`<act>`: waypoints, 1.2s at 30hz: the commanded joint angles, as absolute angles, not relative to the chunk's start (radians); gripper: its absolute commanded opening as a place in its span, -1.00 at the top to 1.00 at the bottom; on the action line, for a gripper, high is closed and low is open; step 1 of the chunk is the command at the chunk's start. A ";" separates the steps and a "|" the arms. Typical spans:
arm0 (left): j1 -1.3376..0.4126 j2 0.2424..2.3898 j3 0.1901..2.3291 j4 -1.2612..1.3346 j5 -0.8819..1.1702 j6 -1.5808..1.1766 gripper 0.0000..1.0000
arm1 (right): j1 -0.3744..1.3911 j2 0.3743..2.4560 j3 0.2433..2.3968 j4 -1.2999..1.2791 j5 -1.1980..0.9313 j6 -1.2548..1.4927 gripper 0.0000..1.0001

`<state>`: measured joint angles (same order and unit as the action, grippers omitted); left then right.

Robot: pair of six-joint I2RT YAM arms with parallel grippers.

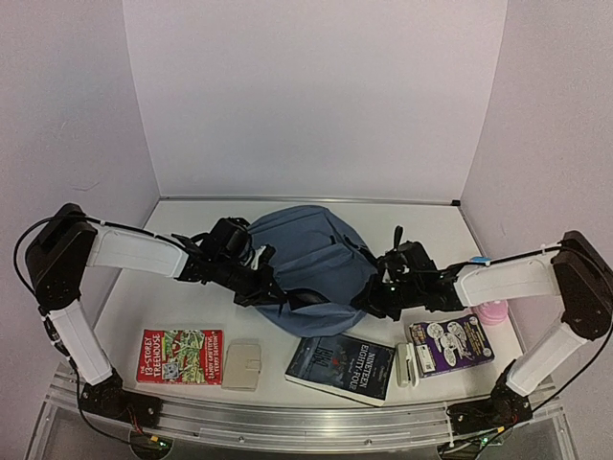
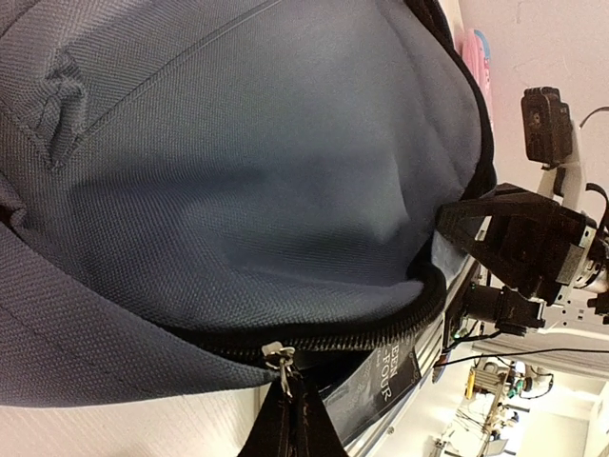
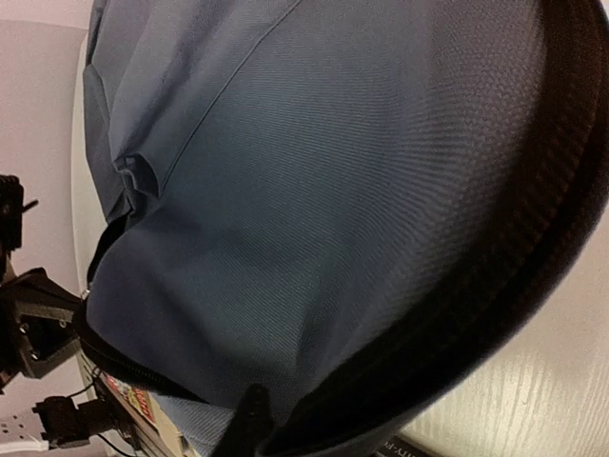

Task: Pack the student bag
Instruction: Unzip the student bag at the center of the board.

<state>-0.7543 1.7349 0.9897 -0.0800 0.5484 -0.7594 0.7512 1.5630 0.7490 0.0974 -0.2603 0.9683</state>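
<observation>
A: Located the student bag (image 1: 311, 254)?
B: Yes. Found it lying flat on the white table (image 1: 182, 230), front face up, with one gripper at each side.
A: Checked the left gripper (image 1: 261, 280)?
B: Read it as closed, pressed against the bag's left edge. On the left wrist view, saw a metal zipper slider (image 2: 277, 355) on the bag's zip and the gripper's closed black fingers running out past the bottom edge.
A: And the right gripper (image 1: 375, 295)?
B: Found it against the bag's right edge. Read it as nearly closed, with the fingers mostly hidden. Got mostly slate-blue fabric and the black zipper track (image 3: 495, 286) on the right wrist view.
A: Logged the rest?
B: Spotted nearly all of it on the bag's near side:
- red Treehouse book (image 1: 179, 356) and beige case (image 1: 242, 365) to the near left
- Nineteen Eighty-Four paperback (image 1: 342, 367) just beside the bag's near edge
- small white item (image 1: 406, 365) and purple book (image 1: 450, 345) to the near right

Noted the pink pencil case (image 1: 493, 312) off the bag's right, beyond the right arm.
</observation>
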 commanded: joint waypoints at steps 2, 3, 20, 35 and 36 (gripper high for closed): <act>-0.753 1.651 1.005 -0.149 0.502 -0.735 0.96 | 0.759 1.510 0.902 -0.027 -0.070 0.853 1.00; -0.753 1.643 1.004 -0.161 0.498 -0.732 0.96 | 0.755 1.492 0.934 -0.096 -0.011 0.822 1.00; -0.730 1.758 1.076 -0.100 0.687 -0.662 0.90 | 0.542 1.388 1.027 -0.344 0.055 0.560 -0.31; -0.762 1.806 1.140 -0.044 0.732 -0.421 -0.23 | 0.546 1.160 0.958 -0.417 -0.213 0.641 -0.62; -0.762 1.824 1.147 -0.030 0.746 -0.429 -0.29 | 0.547 1.149 0.939 -0.406 -0.222 0.658 -0.62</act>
<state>-0.7614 1.7594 1.0544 -0.0522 0.6897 -0.4904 0.5395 1.1672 1.0042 -0.4268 -0.1013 0.5922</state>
